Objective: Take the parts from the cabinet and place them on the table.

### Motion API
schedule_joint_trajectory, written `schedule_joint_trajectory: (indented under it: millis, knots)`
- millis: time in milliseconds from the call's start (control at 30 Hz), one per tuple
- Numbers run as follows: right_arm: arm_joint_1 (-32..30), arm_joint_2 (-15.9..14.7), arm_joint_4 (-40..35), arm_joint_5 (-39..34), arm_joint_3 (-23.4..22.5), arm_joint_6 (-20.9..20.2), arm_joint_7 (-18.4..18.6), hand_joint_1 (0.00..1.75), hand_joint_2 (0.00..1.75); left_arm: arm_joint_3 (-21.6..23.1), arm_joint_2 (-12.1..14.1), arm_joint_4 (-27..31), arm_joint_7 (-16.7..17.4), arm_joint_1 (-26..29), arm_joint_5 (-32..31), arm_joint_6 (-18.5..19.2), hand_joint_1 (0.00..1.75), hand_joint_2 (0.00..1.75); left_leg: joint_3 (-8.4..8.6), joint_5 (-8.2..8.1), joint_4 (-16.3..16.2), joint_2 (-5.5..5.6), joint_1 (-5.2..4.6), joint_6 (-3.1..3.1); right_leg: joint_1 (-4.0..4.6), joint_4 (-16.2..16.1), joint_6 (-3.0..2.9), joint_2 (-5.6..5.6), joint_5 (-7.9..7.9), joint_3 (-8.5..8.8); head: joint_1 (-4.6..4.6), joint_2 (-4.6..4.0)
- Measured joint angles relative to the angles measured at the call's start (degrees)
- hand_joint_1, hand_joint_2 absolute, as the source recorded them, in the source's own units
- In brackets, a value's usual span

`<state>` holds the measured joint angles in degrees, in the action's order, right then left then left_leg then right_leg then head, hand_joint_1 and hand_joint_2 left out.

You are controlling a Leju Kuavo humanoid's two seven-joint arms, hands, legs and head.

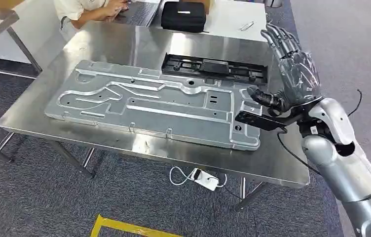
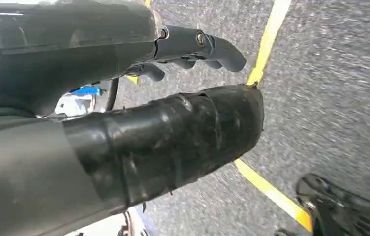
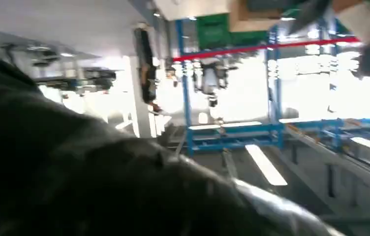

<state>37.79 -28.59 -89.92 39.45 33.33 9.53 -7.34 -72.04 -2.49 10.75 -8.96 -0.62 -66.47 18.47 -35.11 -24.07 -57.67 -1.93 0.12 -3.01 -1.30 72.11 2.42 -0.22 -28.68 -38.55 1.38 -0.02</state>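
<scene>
Right hand (image 1: 292, 66): raised at 3 o'clock of the table (image 1: 183, 44), fingers spread, holding nothing
Left hand (image 2: 124, 113): hangs over floor, empty, fingers loosely extended
Parts: metal panel (image 1: 149, 101) (large) and black tray (image 1: 213, 66) at its 2 o'clock already lie on table
Progress: likely near done

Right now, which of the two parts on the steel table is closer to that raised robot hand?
The large silver metal panel: its right end lies just beside the right robot hand. The black plastic part sits farther back on the table.
</scene>
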Motion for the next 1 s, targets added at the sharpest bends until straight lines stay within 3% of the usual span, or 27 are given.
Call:
schedule_joint_trajectory:
  millis: [33, 67, 100, 133, 200, 233, 267, 300, 333, 367, 400, 433, 467, 533, 567, 600, 633, 700, 733, 767, 800, 833, 867, 900, 933, 967, 1000]
  knots:
    - [-0.12, -0.46, -0.33, -0.09, -0.41, -0.02, 0.00, 0.00, 0.00, 0.00, -0.09, 0.00, 0.00, 0.01, -0.11, 0.00, 0.00, 0.00, -0.85, 0.20, -0.63, -0.42, -0.01, 0.14, 0.01, -4.72, -0.03, -0.66, 0.96, 3.69, 0.00, 0.00]
    - [-0.17, -0.79, -0.68, -0.11, -0.74, -0.04, 0.02, 0.00, 0.00, 0.00, -0.09, 0.00, 0.00, -0.04, -0.15, 0.00, 0.00, 0.00, -1.38, 0.31, -1.36, -0.82, -0.12, 0.31, 0.08, -9.74, -0.20, -2.38, -0.28, 7.46, 0.00, 0.00]
    - [-0.33, -1.20, -1.13, -0.17, -1.09, -0.06, 0.11, 0.00, 0.00, 0.00, -0.17, 0.00, 0.00, 0.07, -0.19, -0.02, 0.00, 0.00, -1.90, 0.39, -1.95, -0.99, -0.45, 0.49, 0.88, -13.08, -0.58, -3.71, -1.83, 9.03, 0.00, 0.00]
    - [-1.28, -1.96, -1.79, -0.35, -1.79, 0.02, 0.26, 0.00, 0.00, 0.00, -0.22, 0.00, 0.00, 0.11, -0.24, -0.04, 0.00, 0.00, -1.71, 0.65, -1.94, -1.50, -0.44, 0.81, 0.83, -12.38, -1.33, -2.83, -1.30, 8.46, 0.20, 0.00]
    - [-3.50, -3.86, -2.94, -0.39, -3.18, 0.20, 0.26, 0.00, 0.00, 0.00, -0.22, 0.00, 0.00, -0.03, -0.76, -0.11, 0.00, 0.00, -1.68, 1.39, -1.68, -1.94, -0.32, 1.38, 1.02, -12.72, -1.95, -2.20, -0.95, 7.95, 0.02, 0.00]
    - [-4.94, -4.74, -3.52, -0.39, -3.87, 0.33, 0.26, 0.00, 0.00, 0.02, -0.22, 0.00, 0.02, 0.12, -0.98, -0.15, 0.00, 0.00, -1.73, 1.74, -1.65, -2.13, -0.55, 1.79, 0.55, -13.31, -2.55, -1.86, -0.11, 7.74, -0.04, 0.00]
    - [-5.99, -5.22, -4.24, -0.28, -4.91, 0.61, 0.26, 0.00, 0.00, 0.02, -0.24, 0.00, 0.02, 0.17, -1.37, -0.22, 0.00, 0.00, -2.01, 0.07, -2.46, -1.18, -0.20, 2.30, 0.30, -13.54, -2.91, -1.70, 0.64, 7.35, -0.02, 0.00]
    - [-7.20, -5.62, -4.83, -0.11, -5.57, 0.85, 0.24, 0.00, 0.00, 0.02, -0.43, 0.00, 0.02, 0.32, -1.57, -0.26, 0.00, 0.00, -2.90, -3.33, -4.53, 0.01, -0.11, 2.71, 0.30, -13.61, -3.16, -1.29, 1.31, 6.71, 0.02, 0.00]
    - [-8.97, -6.12, -5.95, 0.22, -6.45, 1.20, 0.13, 0.00, 0.00, 0.02, -0.46, 0.00, 0.07, 0.38, -1.70, -0.35, 0.00, 0.00, -3.80, -7.33, -8.19, 0.77, 0.10, 2.89, 0.31, -13.60, -3.52, -0.85, 1.96, 5.90, 0.02, 0.00]
    - [-10.51, -6.56, -6.82, 0.77, -7.17, 1.29, 0.11, 0.00, 0.00, 0.02, -0.46, 0.00, 0.02, 0.51, -2.08, -0.44, 0.00, 0.00, -4.57, -10.42, -12.20, 1.11, 0.14, 3.02, 0.34, -13.52, -3.48, -0.51, 2.58, 5.00, 0.02, 0.00]
    - [-11.65, -6.88, -7.28, 1.40, -7.61, 1.29, 0.11, 0.00, 0.00, 0.04, -0.46, 0.00, -0.09, 0.50, -2.32, -0.52, 0.00, 0.00, -4.95, -12.39, -15.80, 1.27, 0.16, 3.11, 0.33, -13.46, -3.46, 0.01, 3.32, 4.11, 0.02, 0.00]
    - [-12.89, -7.06, -7.78, 2.21, -8.02, 1.33, 0.13, 0.00, 0.00, 0.09, -0.44, 0.02, -0.13, 0.49, -2.71, -0.63, 0.00, 0.00, -4.62, -12.17, -17.74, 1.31, 0.21, 3.15, 0.27, -13.37, -3.37, 0.61, 4.14, 3.14, 0.06, 0.00]
    - [-14.74, -7.30, -8.66, 3.04, -8.48, 1.53, 0.18, 0.00, 0.00, 0.17, -0.41, 0.06, -0.29, 0.41, -3.14, -0.72, 0.00, 0.00, -3.24, -10.28, -17.38, 1.35, 0.26, 3.08, 0.24, -13.34, -3.16, 1.20, 4.93, 2.09, 0.04, 0.00]
    - [-18.45, -7.65, -10.54, 5.30, -9.16, 2.10, 0.48, 0.00, 0.00, 0.44, -0.46, 0.13, -1.05, 0.14, -3.85, -1.18, 0.00, 0.00, 2.30, -5.99, -11.26, 1.83, 0.30, 2.59, 0.21, -13.31, -2.71, 2.05, 6.33, 0.25, 0.04, 0.00]
    - [-19.81, -7.63, -11.42, 6.46, -9.18, 2.45, 0.81, 0.00, 0.00, 0.53, -0.50, 0.13, -1.20, -0.08, -4.13, -1.40, 0.00, 0.00, 6.05, -5.94, -6.40, 3.58, 0.36, 2.19, 0.11, -13.22, -2.48, 2.51, 7.04, -0.34, 0.07, 0.00]
    - [-21.45, -7.65, -12.52, 7.36, -9.24, 2.92, 1.35, 0.00, 0.00, 0.55, -0.55, 0.13, -1.22, -0.33, -4.35, -1.57, 0.00, 0.00, 10.24, -7.96, -0.83, 5.77, 0.11, 1.72, 0.30, -13.14, -2.07, 2.92, 7.58, -0.87, 0.07, 0.00]
    - [-22.70, -7.63, -13.42, 8.01, -9.27, 3.45, 1.44, 0.00, 0.00, 0.59, -0.57, 0.13, -1.29, -0.39, -4.39, -1.70, 0.00, 0.00, 11.06, -8.74, 1.83, 5.90, 0.16, 1.66, 0.25, -13.18, -1.79, 3.15, 8.29, -0.97, -0.02, 0.00]
    - [-24.41, -7.65, -14.49, 8.52, -9.27, 3.78, 1.68, 0.00, 0.00, 0.66, -0.72, 0.13, -1.29, -0.69, -4.41, -1.77, 0.00, 0.00, 10.44, -8.06, 1.43, 5.04, -0.26, 1.29, 0.12, -14.21, -0.96, 4.12, 9.86, -0.86, 0.06, 0.00]
    - [-25.15, -7.67, -14.80, 8.61, -9.27, 3.87, 1.88, 0.00, 0.00, 0.68, -0.72, 0.13, -1.29, -0.81, -4.46, -1.77, 0.00, 0.00, 10.01, -7.26, 1.77, 4.24, -0.29, 0.73, 0.16, -14.69, -0.41, 4.87, 10.75, -1.00, -0.07, 0.00]
    - [-25.80, -7.82, -14.88, 8.66, -9.29, 3.98, 1.92, 0.00, 0.00, 0.68, -0.96, 0.13, -1.29, -0.90, -4.50, -1.77, 0.00, 0.00, 9.46, -6.28, 2.11, 3.15, 0.16, 0.18, -0.23, -14.21, -0.42, 4.28, 9.96, -1.44, 0.02, 0.00]
    - [-26.06, -8.04, -15.06, 8.66, -9.31, 4.07, 1.95, 0.00, 0.00, 0.70, -0.98, 0.13, -1.29, -0.89, -4.50, -1.79, 0.00, 0.00, 8.57, -5.57, 2.10, 2.50, 0.04, -0.32, 0.13, -12.27, -0.49, 2.65, 6.19, -2.41, -0.13, 0.00]
    - [-26.13, -8.09, -15.26, 8.66, -9.31, 4.07, 1.95, 0.00, 0.00, 0.72, -1.00, 0.13, -1.29, -0.85, -4.50, -1.81, 0.00, 0.00, 7.66, -4.94, 2.09, 1.71, -0.10, -0.96, -0.09, -8.62, -0.35, 1.51, 1.73, -3.36, -0.17, 0.00]
    - [-26.26, -8.08, -15.43, 8.66, -9.33, 4.04, 1.97, 0.00, 0.00, 0.74, -1.03, 0.13, -1.29, -0.78, -4.50, -1.86, 0.00, 0.00, 6.81, -4.31, 2.04, 0.90, -0.18, -1.07, -0.12, -4.45, -0.13, 0.93, -1.82, -4.07, -0.17, 0.00]
    - [-26.74, -8.11, -15.50, 8.70, -9.33, 3.98, 1.97, 0.00, 0.00, 0.72, -1.05, 0.13, -1.29, -0.67, -4.63, -1.90, 0.00, 0.00, 5.85, -3.61, 2.01, 0.10, -0.32, -1.13, -0.13, -0.07, 0.15, 0.71, -4.06, -4.54, -0.15, 0.00]
    - [-27.63, -8.11, -15.67, 9.02, -9.33, 3.98, 1.99, 0.00, 0.00, 0.74, -1.03, 0.13, -1.38, -0.68, -4.85, -1.97, 0.00, 0.00, 5.07, -2.96, 1.80, -0.52, -0.37, -1.09, -0.16, 3.23, 0.36, 0.61, -4.06, -4.63, -0.15, 0.00]
    - [-28.96, -8.11, -15.91, 9.56, -9.33, 3.98, 2.08, 0.00, 0.00, 0.77, -1.03, 0.15, -1.38, -0.74, -4.98, -2.08, 0.00, 0.00, 3.90, -2.35, 1.49, -1.05, -0.41, -0.99, -0.23, 4.85, 0.53, 0.52, -2.12, -3.92, -0.17, 0.00]
    - [-30.31, -8.11, -16.45, 10.50, -9.33, 4.06, 2.40, 0.00, 0.00, 0.85, -1.03, 0.15, -1.40, -0.78, -5.20, -2.16, 0.00, 0.00, 2.80, -1.86, 1.04, -1.52, -0.45, -0.87, -0.29, 4.33, 0.60, 0.45, 0.29, -2.37, -0.15, 0.00]
